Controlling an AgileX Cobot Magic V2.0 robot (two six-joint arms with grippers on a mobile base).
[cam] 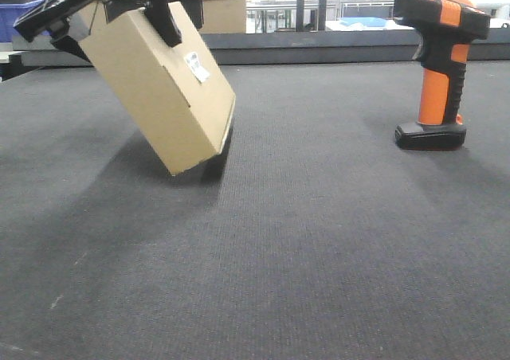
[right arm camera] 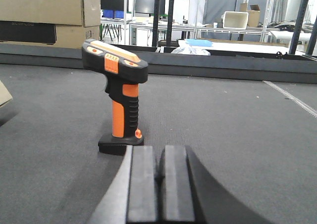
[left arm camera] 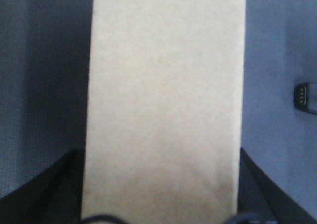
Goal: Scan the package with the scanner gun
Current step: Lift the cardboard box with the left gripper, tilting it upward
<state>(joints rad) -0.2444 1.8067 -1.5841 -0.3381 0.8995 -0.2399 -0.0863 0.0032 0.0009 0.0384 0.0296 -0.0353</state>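
My left hand [cam: 111, 19] grips the package [cam: 159, 89], tilted over the table [cam: 319, 240]. My right hand [right arm camera: 161, 184] is clenched empty. The scanner gun [right arm camera: 123, 102] stands untouched, so I judge the scan not yet done.

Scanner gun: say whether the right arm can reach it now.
Probably yes: the scanner gun stands upright just ahead of the right gripper, only bare mat between; the shut jaws must open first.
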